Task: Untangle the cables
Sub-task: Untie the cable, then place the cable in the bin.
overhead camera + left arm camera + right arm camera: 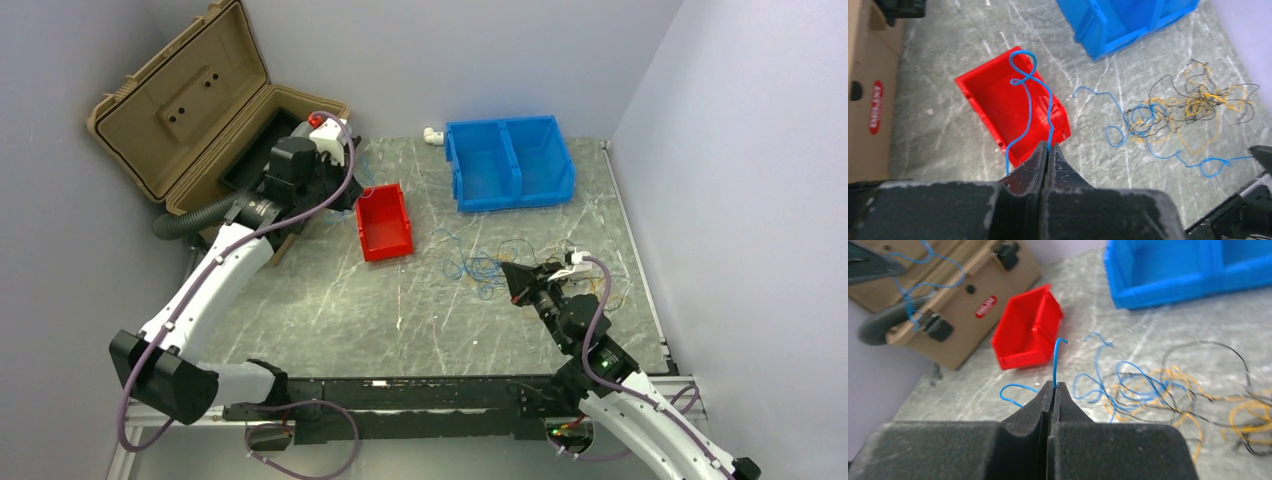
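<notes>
Noted: left hand [1047, 150] pinches a looped blue cable [1021, 80] over red bin [985, 97]; right hand [1054, 387] clamps a blue end [1055, 362] (tangle [1143, 385] close by); should lift slowly, watching snags

Left arm [215, 275] stretched forward, left gripper [1048, 148] pinched closed, right arm [598, 360] low, right gripper [1054, 386] pinched closed

My left arm [200, 288] and right arm [640, 415] show white link shells between black joint housings, a purple cable [349, 165] looped along each. Left end effector [1047, 147] and right end effector [1054, 386]: matte black wedge fingers, edges scuffed grey.
</notes>
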Robot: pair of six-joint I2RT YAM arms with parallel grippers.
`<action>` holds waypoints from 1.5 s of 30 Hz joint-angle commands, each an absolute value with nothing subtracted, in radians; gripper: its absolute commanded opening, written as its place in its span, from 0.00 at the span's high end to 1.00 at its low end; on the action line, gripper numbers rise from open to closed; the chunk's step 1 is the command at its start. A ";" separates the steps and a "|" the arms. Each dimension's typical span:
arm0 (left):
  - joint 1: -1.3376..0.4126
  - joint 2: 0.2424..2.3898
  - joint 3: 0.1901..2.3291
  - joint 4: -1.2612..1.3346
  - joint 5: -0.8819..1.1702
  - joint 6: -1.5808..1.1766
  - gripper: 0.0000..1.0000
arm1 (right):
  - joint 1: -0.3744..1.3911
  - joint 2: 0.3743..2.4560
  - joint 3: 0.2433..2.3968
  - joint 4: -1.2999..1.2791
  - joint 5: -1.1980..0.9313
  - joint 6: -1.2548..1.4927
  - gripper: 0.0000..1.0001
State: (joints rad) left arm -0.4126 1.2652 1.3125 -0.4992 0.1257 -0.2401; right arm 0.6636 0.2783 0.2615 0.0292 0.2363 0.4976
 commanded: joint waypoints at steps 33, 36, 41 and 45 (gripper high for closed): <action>-0.413 1.934 1.600 -0.456 0.076 -0.401 1.00 | 0.666 0.361 0.245 -0.035 0.357 0.568 1.00; -0.414 1.958 1.625 -0.442 0.092 -0.431 1.00 | 0.667 0.350 0.237 -0.035 0.357 0.575 1.00; -0.414 1.980 1.627 -0.433 0.060 -0.469 0.99 | 0.667 0.342 0.254 -0.067 0.362 0.571 1.00; -0.420 1.952 1.560 -0.371 0.061 -0.529 0.99 | 0.667 0.321 0.249 -0.073 0.365 0.570 1.00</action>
